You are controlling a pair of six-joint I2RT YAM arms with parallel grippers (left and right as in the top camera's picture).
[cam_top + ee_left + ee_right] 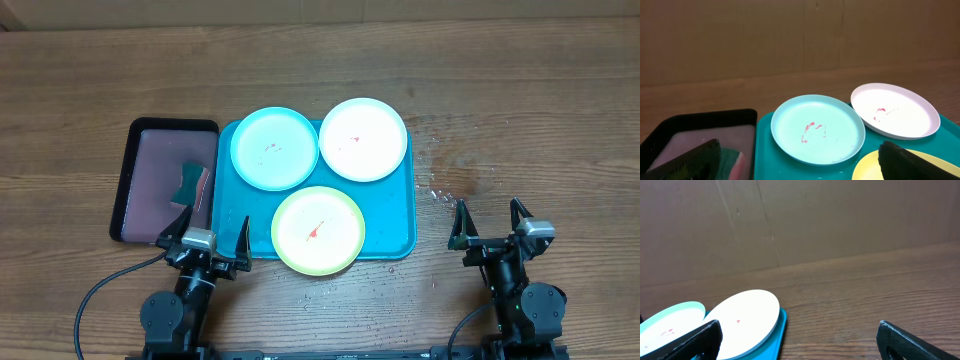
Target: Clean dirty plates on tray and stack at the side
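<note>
Three plates lie on the turquoise tray (pixel 388 228): a light cyan plate (pixel 274 148) at the back left, a white plate (pixel 363 139) at the back right, a yellow-green plate (pixel 318 230) at the front. Each has small red smears. My left gripper (pixel 211 229) is open and empty at the tray's front left corner. My right gripper (pixel 491 221) is open and empty over the bare table right of the tray. The left wrist view shows the cyan plate (pixel 817 128), white plate (pixel 895 110), yellow-green plate's edge (pixel 867 167) and tray (pixel 770 160). The right wrist view shows the white plate (pixel 742 320).
A smaller black tray with a pinkish inside (pixel 150 180) lies left of the turquoise tray and holds a dark green and pink sponge (pixel 190 183). Small wet spots (pixel 435 190) mark the table right of the tray.
</note>
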